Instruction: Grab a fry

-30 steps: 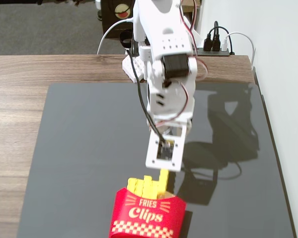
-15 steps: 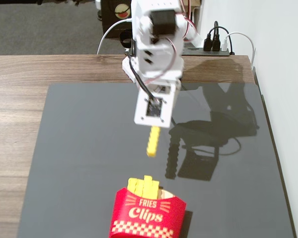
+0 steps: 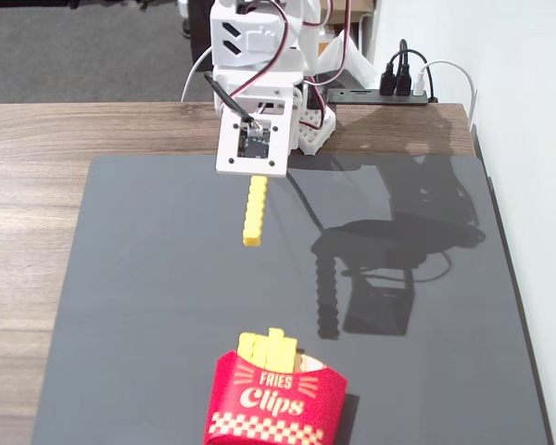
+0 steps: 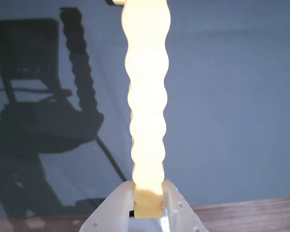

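The fry point(image 3: 255, 211) is clamped at one end between the fingers of the gripper point(image 4: 148, 205) and is held out over the dark mat point(image 3: 148, 306), clear of it to judge by the separate shadow. The grip should be kept firm and any move kept slow, since only the fry's end is pinched (a long free length can swing or slip). The carton point(image 3: 276, 400), with more fries point(image 3: 269, 349) in it, lies well apart near the mat's front edge. In the fixed view the fingers are hidden behind the wrist camera mount; in the wrist view the fry's far tip is cut off
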You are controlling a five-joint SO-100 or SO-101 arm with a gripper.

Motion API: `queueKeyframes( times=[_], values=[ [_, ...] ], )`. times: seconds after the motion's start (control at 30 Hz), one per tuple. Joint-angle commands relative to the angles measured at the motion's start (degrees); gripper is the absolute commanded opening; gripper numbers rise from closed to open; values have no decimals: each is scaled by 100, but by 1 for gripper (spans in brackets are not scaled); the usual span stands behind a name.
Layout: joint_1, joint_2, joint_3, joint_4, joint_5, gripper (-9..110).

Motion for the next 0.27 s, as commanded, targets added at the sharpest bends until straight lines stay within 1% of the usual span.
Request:
queueKeyframes(
  times=[0.0, 0.23],
  values=[
    [35, 193, -290, 44, -114, 1],
    [26, 88, -246, -35, -132, 1]
  ],
)
